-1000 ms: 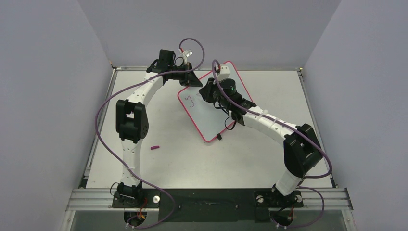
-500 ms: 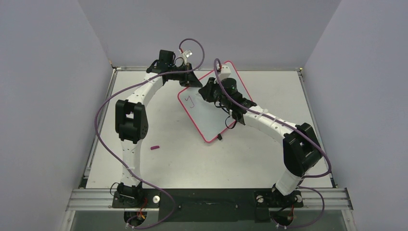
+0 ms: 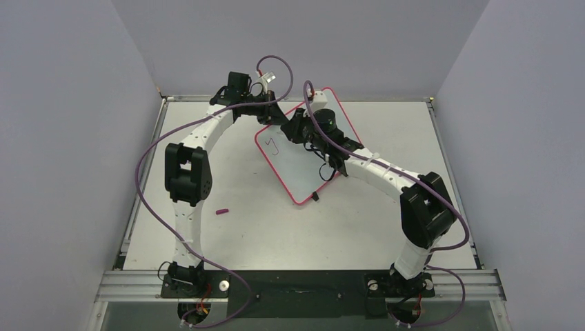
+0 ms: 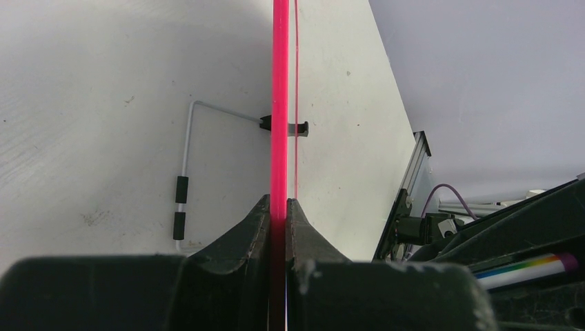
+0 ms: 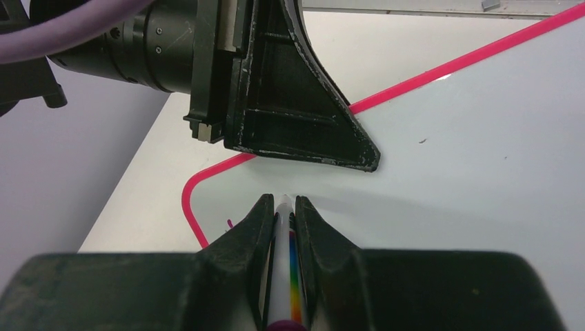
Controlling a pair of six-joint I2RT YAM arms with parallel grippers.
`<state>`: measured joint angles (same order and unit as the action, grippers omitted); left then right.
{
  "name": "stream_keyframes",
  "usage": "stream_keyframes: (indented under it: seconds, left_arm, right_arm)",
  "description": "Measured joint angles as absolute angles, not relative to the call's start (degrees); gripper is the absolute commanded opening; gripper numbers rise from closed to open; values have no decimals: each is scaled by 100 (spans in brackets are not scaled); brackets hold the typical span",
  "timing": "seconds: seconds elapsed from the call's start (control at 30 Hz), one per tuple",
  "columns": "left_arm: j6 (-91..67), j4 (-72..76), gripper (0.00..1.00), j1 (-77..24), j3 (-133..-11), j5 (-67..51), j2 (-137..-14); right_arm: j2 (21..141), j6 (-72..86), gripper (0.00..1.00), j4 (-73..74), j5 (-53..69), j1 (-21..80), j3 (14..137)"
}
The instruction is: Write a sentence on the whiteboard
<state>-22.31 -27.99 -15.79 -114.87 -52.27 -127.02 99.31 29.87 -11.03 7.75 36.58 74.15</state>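
Toward 12 o'clock on the worktop, the whiteboard has its rim clamped between the left fingers, the right fingers squeeze a marker pen whose tip is hidden, and the sentence shows one mark only.

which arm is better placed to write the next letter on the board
Right. The right claw is shut on the white rainbow-striped marker pen, tip pointed at the flat white whiteboard. The left claw is clamped on its red-pink rim, steadying it.
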Motion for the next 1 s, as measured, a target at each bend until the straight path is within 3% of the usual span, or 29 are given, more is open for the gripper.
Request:
stream_keyframes:
  seconds: [1.0]
  left_arm:
    - [-2248,-2683,0,-1577,-11380,-5214,-12652]
  right_arm:
    - [10114,3076,0,-1229,777,3730,7511]
